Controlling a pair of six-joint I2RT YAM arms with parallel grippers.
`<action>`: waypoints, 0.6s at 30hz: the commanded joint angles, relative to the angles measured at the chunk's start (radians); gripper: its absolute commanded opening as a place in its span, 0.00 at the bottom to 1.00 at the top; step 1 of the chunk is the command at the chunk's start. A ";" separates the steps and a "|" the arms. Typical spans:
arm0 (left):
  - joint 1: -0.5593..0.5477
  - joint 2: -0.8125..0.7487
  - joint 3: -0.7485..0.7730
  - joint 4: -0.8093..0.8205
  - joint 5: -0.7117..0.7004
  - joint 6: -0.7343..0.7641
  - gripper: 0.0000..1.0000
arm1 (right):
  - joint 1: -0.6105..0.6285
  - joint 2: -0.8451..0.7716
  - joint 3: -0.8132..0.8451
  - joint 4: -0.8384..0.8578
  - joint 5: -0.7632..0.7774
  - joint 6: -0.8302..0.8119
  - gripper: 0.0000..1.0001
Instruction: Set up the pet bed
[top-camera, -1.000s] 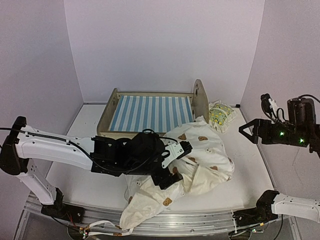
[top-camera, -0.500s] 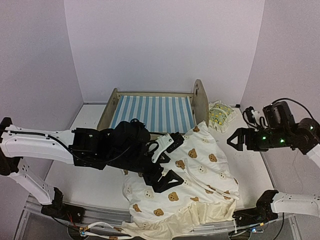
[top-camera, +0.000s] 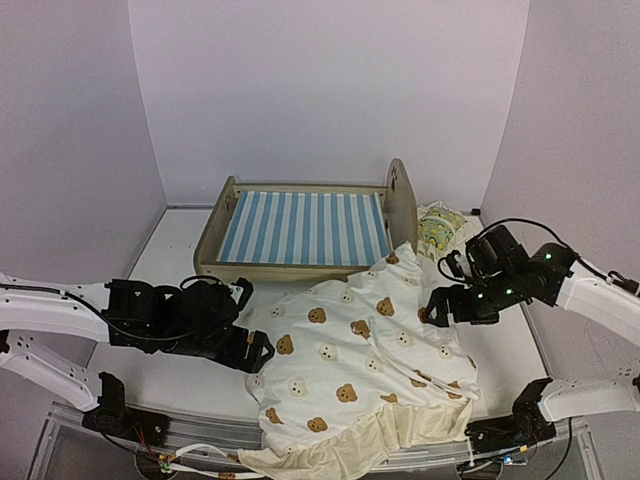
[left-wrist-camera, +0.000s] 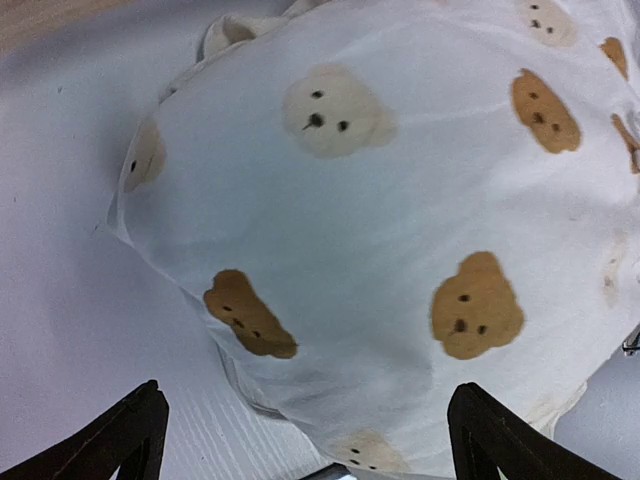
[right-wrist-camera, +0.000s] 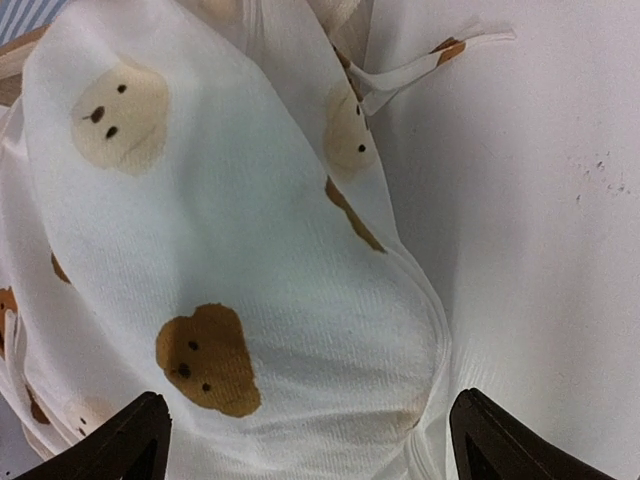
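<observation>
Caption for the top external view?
Open left end effector and right end effector flank the bear-print cushion near the pet bed.

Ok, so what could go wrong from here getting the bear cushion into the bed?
The cushion seems to overhang the near edge of the table, so an uneven pull could drag it off. Its far corner rests against the right end board of the pet bed and might catch there.

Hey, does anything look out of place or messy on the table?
The bear-print cushion lies rumpled on the table in front of the pet bed, not inside it, its near edge spilling over the table's front. The lemon-print pillow sits outside the bed's right end board.
</observation>
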 joint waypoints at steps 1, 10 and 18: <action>0.036 -0.012 -0.068 0.149 0.058 -0.055 1.00 | -0.004 0.040 -0.039 0.113 -0.062 -0.013 0.98; 0.042 0.072 -0.157 0.406 0.159 -0.034 0.99 | -0.005 0.084 -0.108 0.237 -0.118 -0.016 0.98; 0.042 0.151 -0.161 0.528 0.213 -0.037 0.66 | -0.004 0.070 -0.140 0.287 -0.182 -0.016 0.56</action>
